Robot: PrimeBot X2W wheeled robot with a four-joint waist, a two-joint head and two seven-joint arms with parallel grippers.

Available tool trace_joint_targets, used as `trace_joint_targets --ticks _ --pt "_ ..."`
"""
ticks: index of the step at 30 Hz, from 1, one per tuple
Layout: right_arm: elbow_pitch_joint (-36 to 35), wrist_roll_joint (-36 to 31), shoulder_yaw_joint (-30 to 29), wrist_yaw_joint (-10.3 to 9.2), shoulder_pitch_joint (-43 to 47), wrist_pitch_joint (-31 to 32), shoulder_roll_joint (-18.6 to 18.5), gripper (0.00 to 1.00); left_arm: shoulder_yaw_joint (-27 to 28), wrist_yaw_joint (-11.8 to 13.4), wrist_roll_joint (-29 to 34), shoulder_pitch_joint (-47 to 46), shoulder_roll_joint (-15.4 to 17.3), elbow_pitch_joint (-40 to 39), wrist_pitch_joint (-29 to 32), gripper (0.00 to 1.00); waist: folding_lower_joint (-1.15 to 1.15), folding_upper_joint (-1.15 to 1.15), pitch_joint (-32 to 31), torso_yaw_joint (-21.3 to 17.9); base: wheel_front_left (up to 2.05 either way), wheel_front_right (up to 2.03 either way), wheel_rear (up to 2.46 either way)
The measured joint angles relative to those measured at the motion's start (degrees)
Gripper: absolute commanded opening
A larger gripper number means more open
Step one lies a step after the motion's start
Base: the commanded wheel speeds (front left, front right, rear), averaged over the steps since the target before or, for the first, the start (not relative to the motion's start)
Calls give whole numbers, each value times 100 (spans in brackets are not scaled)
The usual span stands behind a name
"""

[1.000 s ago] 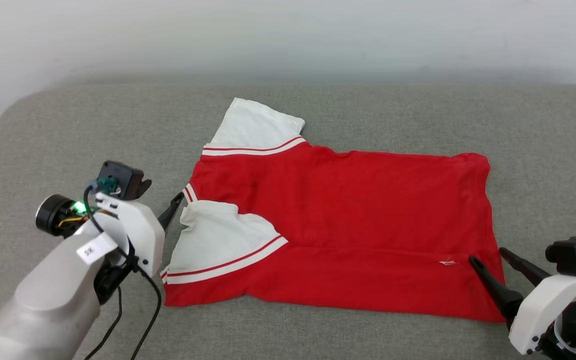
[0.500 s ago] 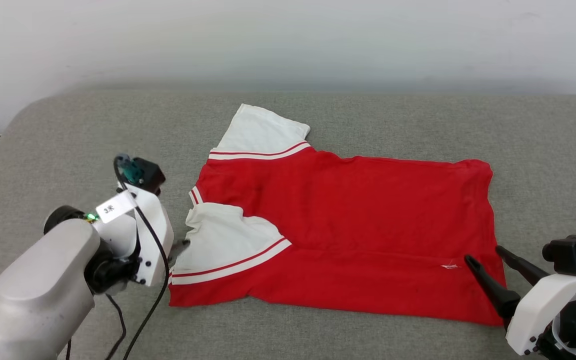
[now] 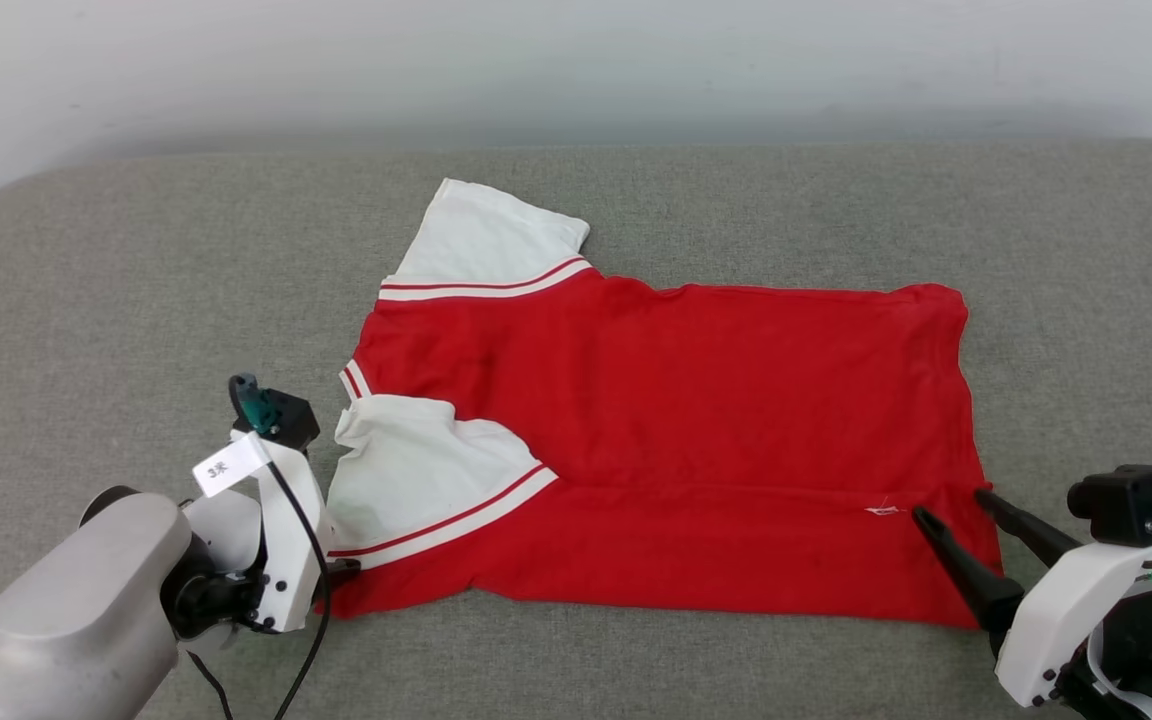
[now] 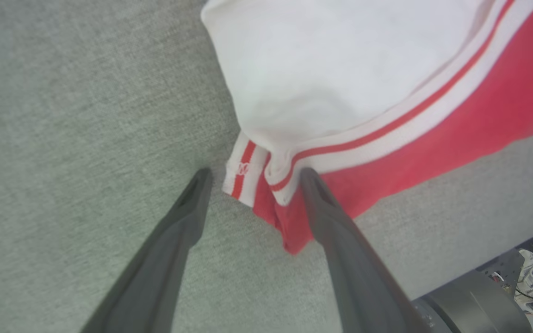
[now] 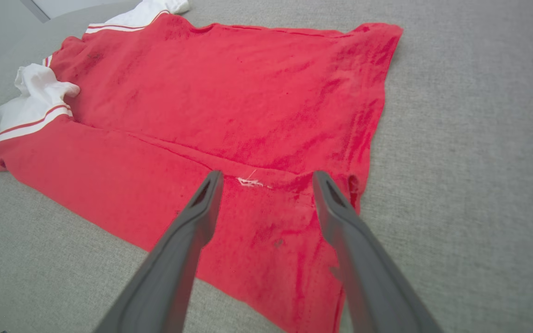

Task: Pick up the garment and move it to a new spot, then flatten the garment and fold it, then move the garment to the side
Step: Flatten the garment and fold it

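The garment (image 3: 696,400) lies spread on the grey cloth surface (image 3: 136,300), red side up, and no print shows. Its neck end with both white sleeves is to the left, and its near long edge is folded over. My left gripper (image 3: 336,572) is at the near-left corner. In the left wrist view it (image 4: 253,175) is open, and the striped sleeve cuff (image 4: 243,169) of the garment (image 4: 479,111) lies between the fingertips. My right gripper (image 3: 948,505) is open over the garment's near-right hem. Seen from the right wrist, it (image 5: 267,175) hovers over the fold line on the garment (image 5: 229,92).
The grey surface has a rounded far-left corner (image 3: 26,200) and meets a pale wall (image 3: 576,60) at the back. A black cable (image 3: 301,560) hangs from my left wrist. Bare cloth lies left of, behind and right of the garment.
The head camera has shifted. My left gripper has come toward me along the garment's left edge, from the collar to the near-left cuff corner. The right gripper holds its place, open.
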Motion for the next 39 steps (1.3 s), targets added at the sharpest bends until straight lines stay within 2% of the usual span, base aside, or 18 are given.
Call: trace_joint_targets --ticks 4,5,6,7,11,16,21,25,31,39 --pt "18 0 18 0 -66 0 10 100 -19 0 -79 50 -43 125 -34 100 0 0 59 -51 0 0 0" --pt "18 0 12 0 -96 0 9 100 -37 0 -107 53 -48 127 -34 81 0 0 62 -60 0 0 0" --pt "16 0 9 0 -118 0 7 100 -58 1 -109 53 -48 122 -56 17 0 0 56 -65 0 0 0" --pt "14 0 7 0 -130 2 0 100 -70 1 -110 63 -47 123 -111 0 0 0 44 -67 0 0 0" --pt "-53 -38 13 0 -189 59 -105 100 -133 -1 -94 159 -37 44 -424 0 0 0 -52 -76 0 0 0" --pt "-265 -170 -105 0 -418 370 -431 100 -99 -1 -68 235 163 -205 -816 0 0 0 -206 -90 0 0 0" --pt "-576 -204 -119 0 -596 1241 -864 100 -33 43 19 323 410 -613 -1095 0 0 0 -318 -68 0 0 0" --pt "-658 -109 -80 0 -614 2106 -1098 100 -37 187 78 430 530 -1012 -1147 0 0 0 -335 -16 0 0 0" --pt "-444 138 -69 0 -605 2882 -1056 100 -31 365 165 435 611 -1479 -1163 0 0 0 -238 65 0 0 0" --pt "213 102 122 0 -554 2914 -686 100 -26 465 269 370 616 -1715 -1166 0 1 0 -22 180 0 0 0"
